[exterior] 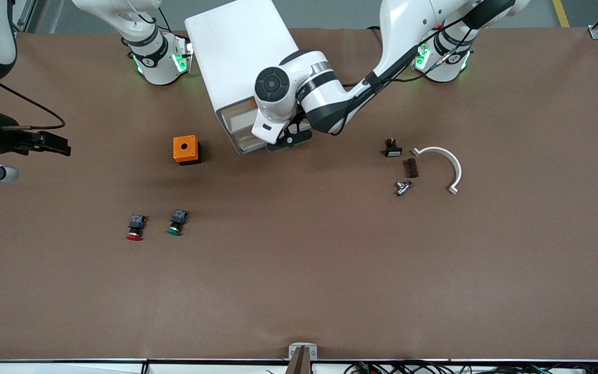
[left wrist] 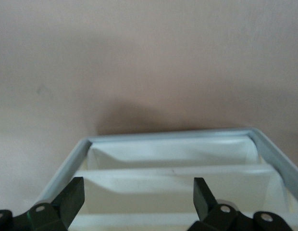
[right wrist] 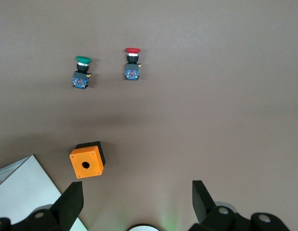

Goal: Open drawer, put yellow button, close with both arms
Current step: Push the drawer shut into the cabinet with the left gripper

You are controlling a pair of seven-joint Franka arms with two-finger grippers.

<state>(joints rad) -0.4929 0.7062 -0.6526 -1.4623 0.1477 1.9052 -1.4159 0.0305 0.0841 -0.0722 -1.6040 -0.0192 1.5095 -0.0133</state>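
The white cabinet [exterior: 236, 52] stands between the arms' bases. Its top drawer [exterior: 232, 120] is pulled out toward the front camera. My left gripper [exterior: 291, 139] hangs over the drawer's front end; in the left wrist view it [left wrist: 137, 185] is open and empty above the drawer's rim [left wrist: 168, 137] and white dividers. A small orange-yellow spot [exterior: 253, 103] shows in the drawer beside the left wrist; it looks like the yellow button's cap, mostly hidden. My right gripper [exterior: 63, 146] is open and empty, high over the right arm's end of the table [right wrist: 137, 190].
An orange box [exterior: 186, 150] [right wrist: 87, 159] sits beside the drawer front. A red-capped button [exterior: 135, 227] [right wrist: 132, 62] and a green-capped button [exterior: 176, 222] [right wrist: 82, 72] lie nearer the front camera. A white curved piece [exterior: 447, 161] and small parts [exterior: 403, 187] lie toward the left arm's end.
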